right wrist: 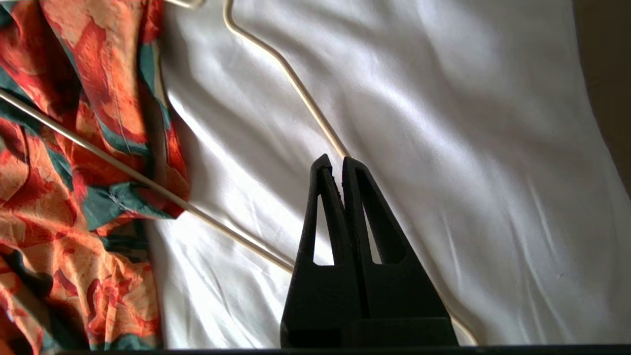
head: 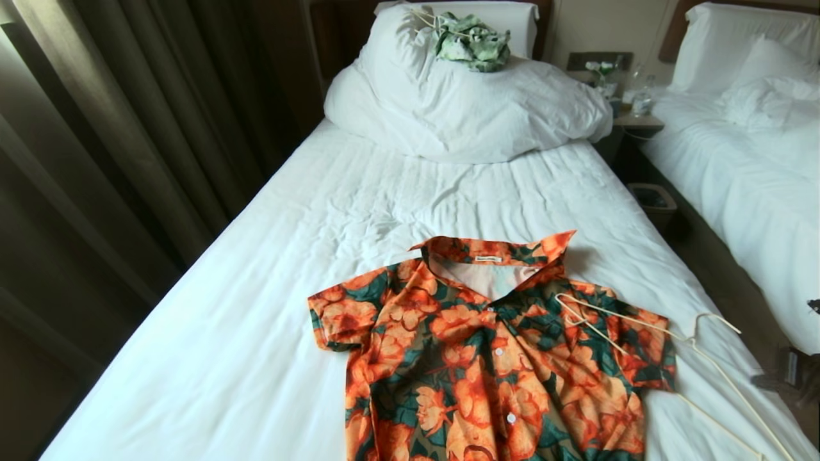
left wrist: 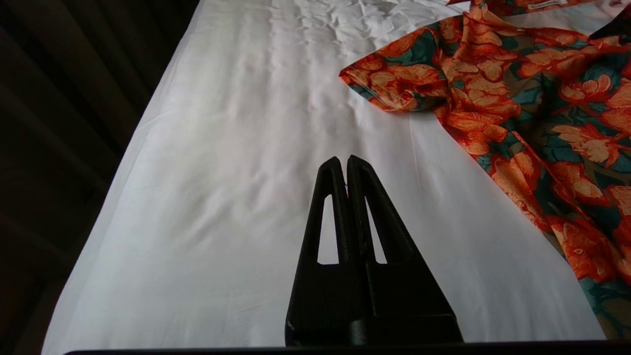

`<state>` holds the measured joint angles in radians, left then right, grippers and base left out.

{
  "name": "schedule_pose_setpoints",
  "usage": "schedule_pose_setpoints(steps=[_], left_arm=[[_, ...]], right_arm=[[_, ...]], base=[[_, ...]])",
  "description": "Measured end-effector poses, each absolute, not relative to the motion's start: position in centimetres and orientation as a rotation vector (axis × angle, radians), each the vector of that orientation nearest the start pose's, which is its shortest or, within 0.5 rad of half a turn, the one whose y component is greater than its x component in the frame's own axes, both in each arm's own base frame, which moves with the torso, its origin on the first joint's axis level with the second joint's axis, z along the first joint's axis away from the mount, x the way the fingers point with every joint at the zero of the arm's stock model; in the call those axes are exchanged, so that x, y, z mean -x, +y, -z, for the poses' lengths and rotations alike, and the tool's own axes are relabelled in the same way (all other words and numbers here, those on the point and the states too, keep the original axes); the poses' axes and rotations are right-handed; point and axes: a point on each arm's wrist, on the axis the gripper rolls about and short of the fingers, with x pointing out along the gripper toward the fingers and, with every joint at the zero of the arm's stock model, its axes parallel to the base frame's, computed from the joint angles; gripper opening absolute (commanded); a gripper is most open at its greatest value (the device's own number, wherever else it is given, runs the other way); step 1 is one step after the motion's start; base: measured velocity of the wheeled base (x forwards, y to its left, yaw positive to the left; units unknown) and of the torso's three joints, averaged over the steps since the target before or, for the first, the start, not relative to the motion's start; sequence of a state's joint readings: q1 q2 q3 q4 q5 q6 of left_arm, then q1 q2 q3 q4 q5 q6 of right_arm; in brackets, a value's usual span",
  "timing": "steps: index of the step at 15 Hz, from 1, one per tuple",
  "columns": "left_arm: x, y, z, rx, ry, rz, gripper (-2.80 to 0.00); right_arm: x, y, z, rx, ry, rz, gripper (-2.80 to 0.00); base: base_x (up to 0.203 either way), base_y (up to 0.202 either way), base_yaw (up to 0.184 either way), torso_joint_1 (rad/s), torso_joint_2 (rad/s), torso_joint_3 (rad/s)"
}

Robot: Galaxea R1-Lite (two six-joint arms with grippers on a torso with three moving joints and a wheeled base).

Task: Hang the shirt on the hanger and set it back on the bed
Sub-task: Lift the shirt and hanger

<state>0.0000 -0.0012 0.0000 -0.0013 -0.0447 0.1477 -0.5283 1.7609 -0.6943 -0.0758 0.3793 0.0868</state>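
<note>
The orange-flowered shirt (head: 487,358) lies flat and buttoned on the bed (head: 288,269), collar toward the pillows. The cream wire hanger (head: 624,318) rests partly on the shirt's right shoulder, with its hook out over the sheet near the bed's right edge. Only my right gripper shows in the head view. In the right wrist view my right gripper (right wrist: 335,160) is shut and empty, hovering just over one arm of the hanger (right wrist: 305,96), with the shirt's sleeve (right wrist: 74,148) beside it. My left gripper (left wrist: 345,160) is shut and empty over bare sheet, apart from the shirt's other sleeve (left wrist: 394,84).
A bundled white duvet (head: 467,109) at the head of the bed carries a green-and-white garment (head: 471,41). Dark curtains (head: 96,128) run along the left. To the right are a nightstand (head: 631,115), a small bin (head: 650,198) and a second bed (head: 756,166).
</note>
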Motion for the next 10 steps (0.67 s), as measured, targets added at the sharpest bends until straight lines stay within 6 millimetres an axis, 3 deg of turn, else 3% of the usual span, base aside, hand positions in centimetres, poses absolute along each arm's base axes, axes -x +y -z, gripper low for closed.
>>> schedule_pose_setpoints(steps=[4, 5, 6, 10], left_arm=[[2.3, -0.1, -7.6, -0.148, -0.006, 0.045, -2.80], [2.3, -0.1, -7.6, -0.148, -0.006, 0.044, -2.80], [2.3, -0.1, -7.6, -0.148, -0.006, 0.044, -2.80], [2.3, -0.1, -7.6, -0.148, -0.005, 0.044, -2.80]], right_arm=[[-22.8, -14.8, -9.3, -0.593, 0.991, 0.128, -2.80], [-22.6, -15.2, -9.1, -0.589, 1.007, 0.125, -0.51], [-22.6, -15.6, -8.9, -0.584, 1.012, 0.125, 0.00], [-22.6, -16.7, -8.2, -0.612, 1.001, 0.101, 0.00]], base=[[0.000, 0.000, 0.000, 0.000, 0.00, 0.000], [0.000, 0.000, 0.000, 0.000, 0.00, 0.000], [0.000, 0.000, 0.000, 0.000, 0.00, 0.000], [0.000, 0.000, 0.000, 0.000, 0.00, 0.000]])
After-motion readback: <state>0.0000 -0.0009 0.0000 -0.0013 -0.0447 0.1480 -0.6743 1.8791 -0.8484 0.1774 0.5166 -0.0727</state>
